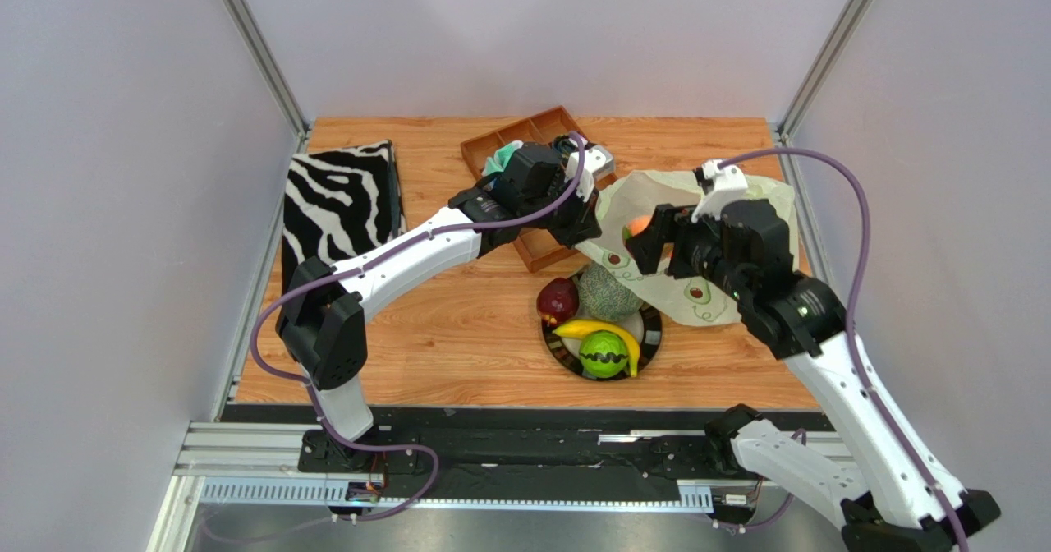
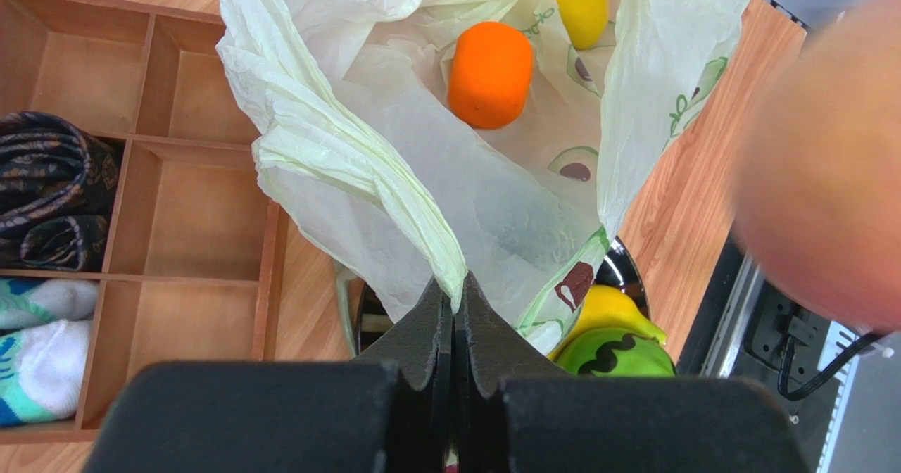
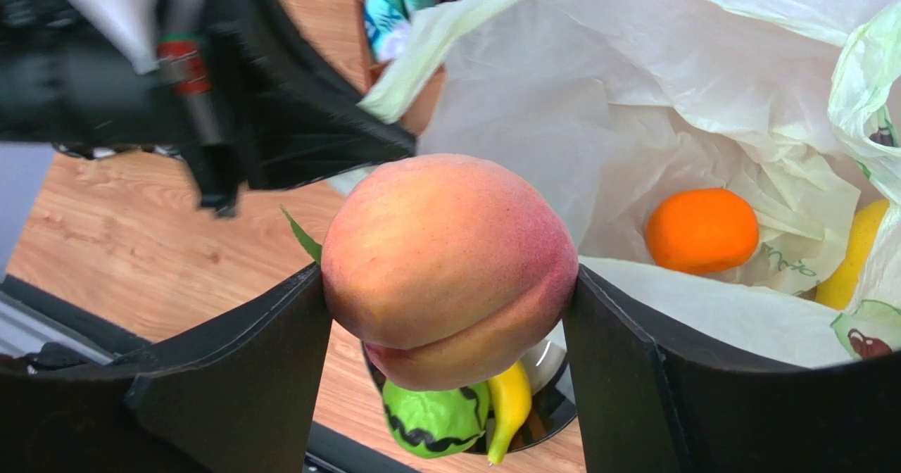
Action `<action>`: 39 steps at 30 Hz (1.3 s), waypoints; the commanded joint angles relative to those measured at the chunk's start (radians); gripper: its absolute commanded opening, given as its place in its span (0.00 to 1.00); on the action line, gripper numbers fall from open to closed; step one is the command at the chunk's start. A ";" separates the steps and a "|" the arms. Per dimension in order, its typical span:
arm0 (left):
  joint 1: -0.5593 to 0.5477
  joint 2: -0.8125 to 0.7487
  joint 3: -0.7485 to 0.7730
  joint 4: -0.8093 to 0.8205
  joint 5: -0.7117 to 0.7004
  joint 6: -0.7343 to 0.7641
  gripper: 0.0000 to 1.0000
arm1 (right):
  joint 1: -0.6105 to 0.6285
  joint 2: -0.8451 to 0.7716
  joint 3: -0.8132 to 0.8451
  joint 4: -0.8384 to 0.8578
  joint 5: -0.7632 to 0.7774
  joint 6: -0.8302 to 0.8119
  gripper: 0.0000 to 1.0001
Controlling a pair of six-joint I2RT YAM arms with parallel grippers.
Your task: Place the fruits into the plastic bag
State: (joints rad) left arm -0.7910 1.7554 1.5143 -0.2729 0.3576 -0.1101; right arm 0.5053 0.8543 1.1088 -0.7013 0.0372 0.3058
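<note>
**Right wrist view: peach in the jaws, bag edge pinched shut**

In the right wrist view the right gripper [image 3: 449, 320] stands wide, its two black fingers pressed against either side of the peach [image 3: 449, 251], which fills the centre of the frame; right of the peach the plastic bag [image 3: 592, 125] gapes, with the orange [image 3: 701, 230] lying inside it and the yellow oblong fruit [image 3: 862, 257] at the right edge, half behind a fold. At the bottom centre, under the peach, the small striped green ball [image 3: 434, 420] and the banana [image 3: 510, 404] lie in a dark dish [image 3: 555, 389].

In the left wrist view the left gripper [image 2: 455, 299] is closed tight on a bunched edge of the bag at the bottom centre; the film rises from there into the upper half of the frame; the wooden tray [image 2: 201, 214] fills the left side, with cloth rolls [image 2: 53, 204] in its left compartments.

In the top view the dish sits lower centre and also carries the melon [image 1: 611, 291] and the dark red apple [image 1: 558, 298]; the bag lies to its upper right; the zebra-striped box [image 1: 339, 201] stands at the left of the table [image 1: 420, 330].
</note>
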 commanded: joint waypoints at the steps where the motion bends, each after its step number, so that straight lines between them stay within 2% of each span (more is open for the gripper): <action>1: 0.004 -0.017 0.047 0.008 0.020 -0.013 0.00 | -0.143 0.084 0.010 0.136 -0.144 -0.025 0.43; 5: 0.003 -0.019 0.047 0.009 0.020 -0.013 0.00 | -0.212 0.195 0.017 0.186 -0.146 -0.020 0.42; 13: 0.004 -0.016 0.047 0.006 0.017 -0.010 0.00 | -0.214 0.432 0.022 0.207 -0.054 -0.043 0.40; 16: 0.003 -0.016 0.049 0.008 0.017 -0.010 0.00 | -0.217 0.480 0.014 0.212 0.041 -0.054 0.41; 21: 0.004 -0.016 0.049 0.008 0.015 -0.010 0.00 | -0.271 0.564 -0.012 0.247 0.081 -0.057 0.41; 29: 0.004 -0.017 0.049 0.005 0.012 -0.005 0.00 | -0.283 0.690 -0.038 0.235 0.323 -0.079 0.44; 32: 0.004 -0.016 0.050 0.003 0.009 -0.002 0.00 | -0.286 0.710 -0.058 0.238 0.378 -0.079 0.48; 37: 0.004 -0.016 0.050 0.003 0.009 -0.002 0.00 | -0.294 0.715 -0.064 0.240 0.333 -0.068 0.55; 39: 0.004 -0.014 0.050 0.001 0.007 -0.002 0.00 | -0.295 0.713 -0.061 0.240 0.320 -0.065 0.63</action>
State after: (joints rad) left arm -0.7910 1.7554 1.5146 -0.2733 0.3576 -0.1101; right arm 0.2184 1.5734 1.0405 -0.4946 0.3412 0.2379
